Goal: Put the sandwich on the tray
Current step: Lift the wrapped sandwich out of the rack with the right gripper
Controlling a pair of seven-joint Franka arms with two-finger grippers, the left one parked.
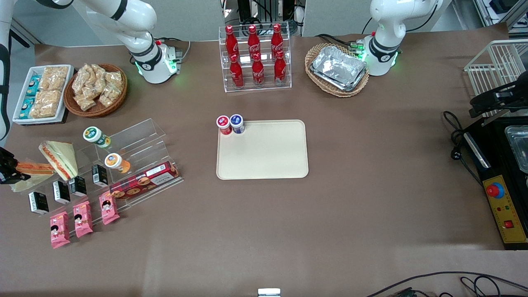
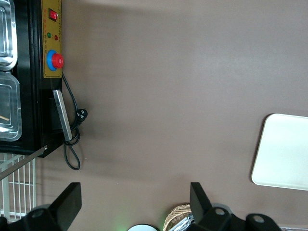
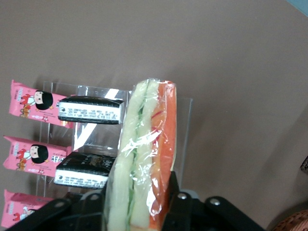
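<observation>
Pinching the sandwich (image 3: 144,159) between narrowed jaws, gripper (image 3: 139,211) well apart from the tray (image 1: 262,150).

Sandwich held at the working arm's table end, tray waiting mid-table.
The clear-wrapped sandwich (image 1: 31,171), white bread with orange-red filling, sits between the gripper (image 3: 139,211) fingers; the cream tray (image 1: 264,156) lies flat, well apart.

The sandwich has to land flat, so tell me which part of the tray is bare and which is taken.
The gripper, at the working arm's end, is shut on the sandwich. The tray is bare nearly all over. Only its corner nearest the cola rack is crowded, by the red-capped cup and blue-capped cup.
</observation>
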